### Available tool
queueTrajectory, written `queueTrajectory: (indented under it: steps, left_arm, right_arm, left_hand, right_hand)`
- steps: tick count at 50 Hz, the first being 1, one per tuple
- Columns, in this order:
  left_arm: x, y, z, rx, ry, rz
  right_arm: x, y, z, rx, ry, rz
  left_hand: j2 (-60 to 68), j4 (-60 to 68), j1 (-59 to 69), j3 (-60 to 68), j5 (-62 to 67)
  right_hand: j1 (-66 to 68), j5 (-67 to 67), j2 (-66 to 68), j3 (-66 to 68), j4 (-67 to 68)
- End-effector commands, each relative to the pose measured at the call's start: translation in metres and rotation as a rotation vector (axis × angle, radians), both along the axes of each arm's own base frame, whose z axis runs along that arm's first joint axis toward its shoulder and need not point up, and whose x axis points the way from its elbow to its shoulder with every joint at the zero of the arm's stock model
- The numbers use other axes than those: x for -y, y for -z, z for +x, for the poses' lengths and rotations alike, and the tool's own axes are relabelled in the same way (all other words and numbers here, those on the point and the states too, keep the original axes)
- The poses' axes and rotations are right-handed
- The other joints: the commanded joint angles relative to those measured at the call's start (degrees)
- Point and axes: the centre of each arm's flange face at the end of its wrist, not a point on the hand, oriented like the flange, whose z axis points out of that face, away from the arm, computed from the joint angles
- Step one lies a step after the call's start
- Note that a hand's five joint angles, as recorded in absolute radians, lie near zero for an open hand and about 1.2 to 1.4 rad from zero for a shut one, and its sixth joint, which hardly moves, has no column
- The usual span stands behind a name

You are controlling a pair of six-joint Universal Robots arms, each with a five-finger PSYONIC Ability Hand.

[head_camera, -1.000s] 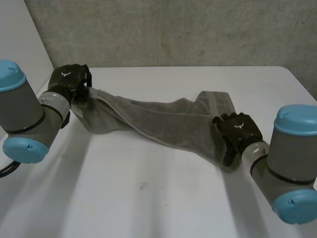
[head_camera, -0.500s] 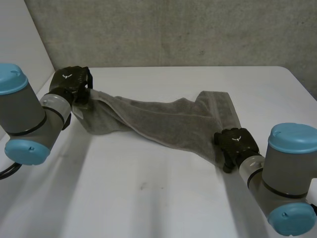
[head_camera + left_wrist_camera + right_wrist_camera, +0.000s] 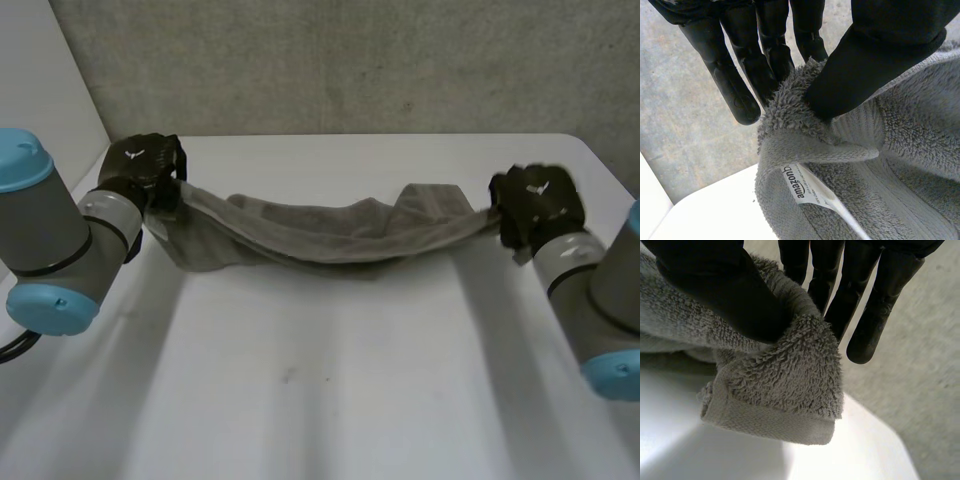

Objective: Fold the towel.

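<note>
The near half of the white tabletop [image 3: 300,400] is lying bare, with the two arms reaching in over its left and right sides. Beyond that, toward the far edge, the grey towel [image 3: 330,235] is hanging bunched like a rope between the two hands. Its middle is sagging toward the tabletop; whether it is touching there I cannot tell. The left hand [image 3: 148,165] is hovering near the far left corner, pinching one towel end between thumb and fingers [image 3: 735,85], just beside the white label [image 3: 802,184]. The right hand [image 3: 535,200] is hovering near the right edge, likewise pinching a hemmed corner against its thumb. To my judgement the stretching-out step is in hand, with no fold made yet. The next move is calling for opening the bunched width and laying the cloth flat, then bringing one end over the other without either pinch slipping.
</note>
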Motion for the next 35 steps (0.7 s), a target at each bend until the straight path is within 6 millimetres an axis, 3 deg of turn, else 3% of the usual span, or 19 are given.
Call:
queueTrajectory:
  steps: [1,6,8,13,17,19,22,24,30,32,33,35]
  left_arm:
    - [-0.013,-0.006,0.002,0.006,0.007,0.005]
    - [-0.03,-0.005,0.007,0.017,0.007,0.029]
    - [-0.046,-0.007,0.011,0.032,0.01,0.054]
    - [-0.069,-0.001,0.013,0.085,0.062,0.131]
    - [-0.079,0.009,0.012,0.127,0.111,0.18]
    - [-0.082,0.016,0.011,0.151,0.134,0.203]
    - [-0.083,0.03,0.009,0.204,0.153,0.236]
    - [-0.076,0.045,0.006,0.259,0.172,0.255]
    - [-0.045,0.043,-0.003,0.3,0.173,0.181]
    - [-0.016,0.025,-0.012,0.284,0.162,0.089]
    - [-0.016,0.025,-0.012,0.284,0.162,0.089]
    - [0.011,-0.008,-0.022,0.246,0.152,-0.045]
  right_arm:
    - [0.0,-0.017,-0.006,-0.102,-0.052,0.058]
    - [0.002,-0.028,-0.022,-0.22,-0.036,0.149]
    - [0.004,-0.037,-0.033,-0.278,-0.025,0.207]
    - [-0.004,-0.049,-0.038,-0.351,-0.05,0.285]
    - [-0.008,-0.047,-0.039,-0.398,-0.081,0.358]
    - [-0.003,-0.029,-0.037,-0.435,-0.106,0.421]
    - [0.001,-0.023,-0.034,-0.447,-0.118,0.431]
    - [0.011,-0.016,-0.032,-0.451,-0.119,0.431]
    - [0.044,-0.007,-0.027,-0.447,-0.107,0.377]
    - [0.067,-0.019,-0.017,-0.435,-0.098,0.266]
    - [0.067,-0.019,-0.017,-0.435,-0.098,0.265]
    - [0.091,-0.052,0.002,-0.398,-0.085,0.048]
  left_hand:
    - [10.45,10.27,13.67,10.44,11.83]
    - [10.45,10.27,13.67,10.44,11.83]
    - [10.45,10.27,13.67,10.44,11.83]
    - [10.45,10.27,13.67,10.44,11.83]
    - [10.45,10.27,13.67,10.44,11.83]
    - [10.45,10.27,13.67,10.44,11.83]
    - [10.45,10.27,13.67,10.44,11.83]
    - [10.45,10.27,13.67,10.44,11.83]
    - [10.45,10.27,13.67,10.44,11.83]
    - [10.45,10.27,13.67,10.44,11.83]
    - [10.45,10.27,13.67,10.44,11.83]
    - [10.45,10.27,13.67,10.44,11.83]
  right_hand:
    - [0.72,11.0,10.68,10.8,10.52]
    - [0.72,11.0,10.68,10.8,10.52]
    - [0.72,11.0,10.68,10.8,10.52]
    - [0.72,11.0,10.68,10.8,10.52]
    - [0.72,11.0,10.68,10.8,10.52]
    - [0.72,11.0,10.68,10.8,10.52]
    - [0.72,11.0,10.68,10.8,10.52]
    - [0.72,11.0,10.68,10.8,10.52]
    - [0.72,11.0,10.68,10.8,10.52]
    - [0.72,11.0,10.68,10.8,10.52]
    - [0.72,11.0,10.68,10.8,10.52]
    - [0.72,11.0,10.68,10.8,10.52]
